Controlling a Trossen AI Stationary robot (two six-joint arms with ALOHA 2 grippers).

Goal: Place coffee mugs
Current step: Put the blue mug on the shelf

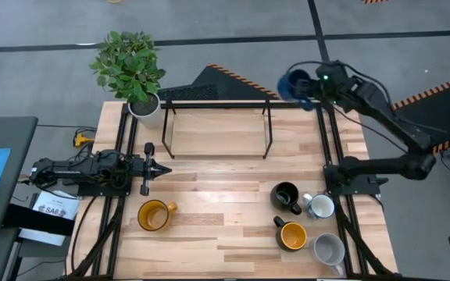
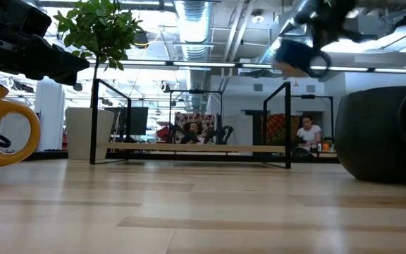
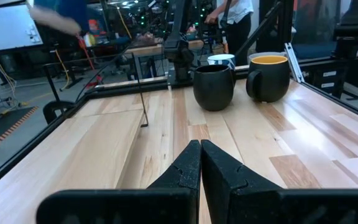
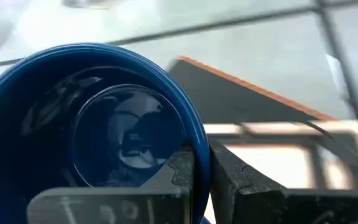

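Observation:
My right gripper (image 1: 309,87) holds a dark blue mug (image 1: 294,83) high in the air, over the far right corner of the black wire rack (image 1: 217,117); the low view shows the mug (image 2: 294,56) above the rack. A yellow mug (image 1: 155,215) stands on its base near the table's front left. A black mug (image 1: 286,196), a white mug with bluish marks (image 1: 319,206), a black mug with a yellow-orange inside (image 1: 292,235) and a light grey mug (image 1: 330,250) stand at the front right. My left gripper (image 1: 165,168) waits shut at the left edge, pointing level across the table. My right gripper pinches the blue mug's rim wall (image 4: 201,163) with one finger (image 4: 178,177) inside the cup and the other finger (image 4: 238,183) outside. The fingers slant downward from the table's right side. The mug is lifted clear of table and rack, its opening facing my wrist camera.
A green plant in a white pot (image 1: 144,106) stands at the far left corner beside the rack. Black frame rails (image 1: 332,148) run along both table sides. Bare wood lies between the rack and the mugs. A person (image 2: 306,134) sits far behind the table.

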